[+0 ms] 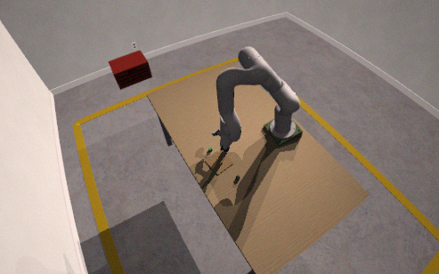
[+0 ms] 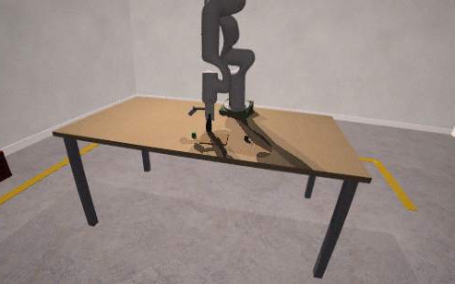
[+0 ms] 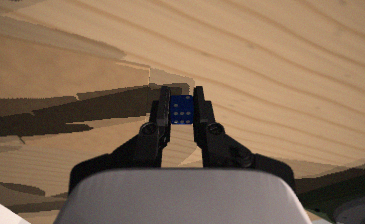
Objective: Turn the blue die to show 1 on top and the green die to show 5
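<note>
In the wrist view my gripper (image 3: 181, 98) is shut on the blue die (image 3: 181, 109), which sits between the two black fingers with a many-pip face toward the camera. In the top view the gripper (image 1: 224, 148) hangs just above the table, and the die in it is too small to make out. The green die (image 1: 210, 149) lies on the table to the gripper's left and also shows in the exterior view (image 2: 193, 135). The black die (image 1: 237, 177) lies nearer the table's front and shows in the exterior view (image 2: 246, 138). The mat (image 1: 214, 162) is tan and hard to tell from the table under the arm's shadows.
The arm's base (image 1: 281, 132) stands on the table to the right of the dice. The table's left edge runs close to the green die. A red box (image 1: 130, 68) sits on the floor far off.
</note>
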Controlling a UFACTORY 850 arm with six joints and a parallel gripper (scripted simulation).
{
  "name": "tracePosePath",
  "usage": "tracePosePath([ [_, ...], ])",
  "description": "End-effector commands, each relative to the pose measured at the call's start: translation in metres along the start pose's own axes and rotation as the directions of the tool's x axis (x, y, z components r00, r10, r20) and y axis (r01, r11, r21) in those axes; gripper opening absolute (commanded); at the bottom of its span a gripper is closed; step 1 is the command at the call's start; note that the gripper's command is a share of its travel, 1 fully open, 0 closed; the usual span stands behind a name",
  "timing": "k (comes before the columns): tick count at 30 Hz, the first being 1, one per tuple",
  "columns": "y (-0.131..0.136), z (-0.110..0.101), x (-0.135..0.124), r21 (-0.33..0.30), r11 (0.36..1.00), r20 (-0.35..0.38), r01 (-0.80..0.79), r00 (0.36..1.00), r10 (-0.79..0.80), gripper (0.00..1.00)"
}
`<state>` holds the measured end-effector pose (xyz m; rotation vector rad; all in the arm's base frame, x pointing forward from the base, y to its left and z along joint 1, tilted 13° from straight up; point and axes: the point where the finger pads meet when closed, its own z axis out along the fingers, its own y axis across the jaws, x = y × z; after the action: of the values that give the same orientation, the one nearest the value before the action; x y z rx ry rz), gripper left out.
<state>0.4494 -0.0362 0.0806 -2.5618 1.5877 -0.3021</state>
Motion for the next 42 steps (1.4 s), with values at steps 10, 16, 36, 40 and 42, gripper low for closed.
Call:
tracePosePath([
  [10,0.000,-0.009,0.000,0.005,1.000,0.009,0.000,1.000,0.000,0.15],
  [16,0.000,-0.012,0.000,0.005,1.000,0.009,0.000,1.000,0.000,0.15],
  [36,0.000,-0.022,0.001,0.005,1.000,0.009,0.000,1.000,0.000,0.15],
  [40,0.000,-0.024,0.000,0.005,1.000,0.009,0.000,1.000,0.000,0.15],
  [42,0.000,-0.024,0.000,0.005,1.000,0.009,0.000,1.000,0.000,0.15],
])
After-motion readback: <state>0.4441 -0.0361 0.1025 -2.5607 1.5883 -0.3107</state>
